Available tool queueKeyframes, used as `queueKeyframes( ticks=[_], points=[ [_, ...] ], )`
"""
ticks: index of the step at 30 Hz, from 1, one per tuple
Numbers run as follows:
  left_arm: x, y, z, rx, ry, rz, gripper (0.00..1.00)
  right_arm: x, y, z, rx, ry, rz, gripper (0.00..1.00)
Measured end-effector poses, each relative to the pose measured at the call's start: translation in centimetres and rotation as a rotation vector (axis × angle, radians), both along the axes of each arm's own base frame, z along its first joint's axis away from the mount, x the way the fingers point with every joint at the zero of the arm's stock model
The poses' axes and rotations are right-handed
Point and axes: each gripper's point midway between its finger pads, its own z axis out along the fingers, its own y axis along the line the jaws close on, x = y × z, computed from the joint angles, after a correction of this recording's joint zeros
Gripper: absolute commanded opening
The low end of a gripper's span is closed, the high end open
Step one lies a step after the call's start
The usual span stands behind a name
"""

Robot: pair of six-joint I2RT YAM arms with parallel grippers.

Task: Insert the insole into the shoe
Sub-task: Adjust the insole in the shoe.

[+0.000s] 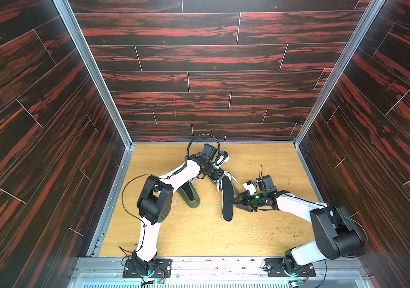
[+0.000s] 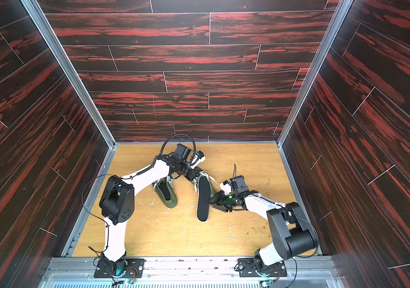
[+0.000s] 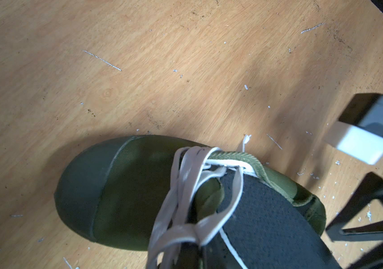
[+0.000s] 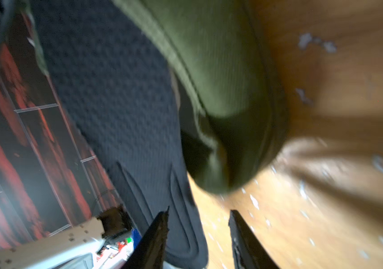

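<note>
- Bench (image 1: pixel 199 237): the near part is scuffed and littered with specks. The items of concern sit mid-bench and beyond.
- Insole (image 1: pixel 227 199): its long axis runs near to far. The near end sticks out free over the bench. The far end passes under the laces (image 3: pixel 181 186) into the shoe (image 3: pixel 116 186). Judged partly seated, with the rear portion not yet in.
- Second shoe (image 1: pixel 190 198): lies apart from the work, to the left and partly under the left arm (image 1: pixel 184 174). It shows a dark interior and is not engaged.
- Right arm (image 1: pixel 296 207): comes in from the robot's right, crosswise to the insole's long axis, at the insole's right edge.
- Right jaws: partway apart. In the right wrist view one finger (image 4: pixel 158 233) overlaps the insole's free end. The other stands clear, with bare bench showing between. No clamp is evident.
- Governing relation: the insole lies just left of the right jaws, touching or nearly so. The shoe's toe lies farther off along the same axis. The right arm is the nearer to the free end.
- Judgement: the coming push must run along that axis, away from the near edge, not sideways.
- Left arm: reaches over to the shoe's lacing.
- Left jaws: closed tight. The laces bunch toward them, but what they pinch cannot be told.
- Risk, as judged: the insole may buckle at the laces, or the shoe may slide away if the left hold slips.
</note>
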Motion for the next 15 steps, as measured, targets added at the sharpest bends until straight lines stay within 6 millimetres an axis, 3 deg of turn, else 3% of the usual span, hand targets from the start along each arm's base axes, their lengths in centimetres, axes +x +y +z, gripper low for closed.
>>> queueKeyframes(
  ticks=[9,15],
  points=[
    [0.2,0.0,0.1,-0.005,-0.004,0.004,0.0,1.1,2.1,-0.2,0.072,0.003,-0.021,0.42],
    [0.3,0.2,0.1,-0.005,-0.004,0.009,0.0,1.5,2.5,-0.5,0.089,0.012,-0.043,0.21]
  ],
)
